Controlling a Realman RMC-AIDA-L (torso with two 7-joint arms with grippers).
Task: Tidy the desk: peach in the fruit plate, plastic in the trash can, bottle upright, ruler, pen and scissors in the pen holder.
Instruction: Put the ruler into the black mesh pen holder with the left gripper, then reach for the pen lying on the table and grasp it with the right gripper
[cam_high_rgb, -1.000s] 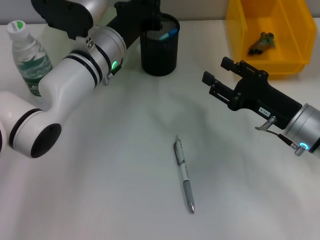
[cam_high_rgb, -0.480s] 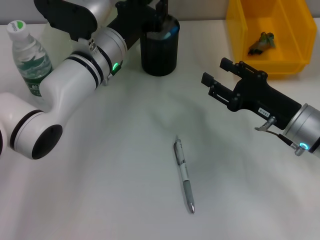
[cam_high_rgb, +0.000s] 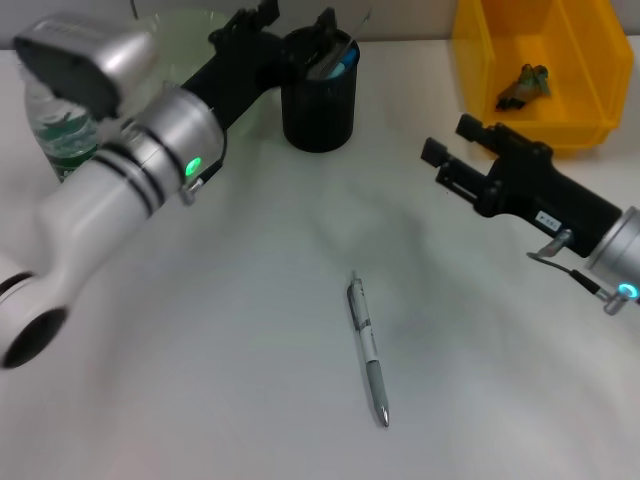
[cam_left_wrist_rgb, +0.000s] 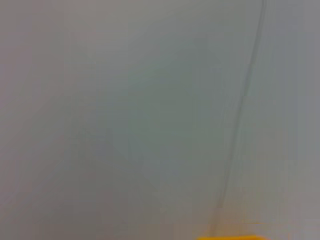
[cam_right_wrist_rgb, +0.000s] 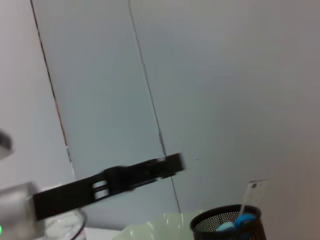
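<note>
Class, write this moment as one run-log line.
left tool: open, over pen holder | right tool: open, idle near yellow bin | pen: lying on table

White tabletop (cam_high_rgb: 250, 350); grey panelled wall (cam_right_wrist_rgb: 225, 90) with vertical seams is shown behind its far edge.

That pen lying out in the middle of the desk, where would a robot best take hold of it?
Probably mid-barrel, coming straight down from above. The pen lies flat on the table with open space on both long sides, so jaws could straddle its thin barrel crosswise. The right gripper hovers nearer than the left gripper.
</note>
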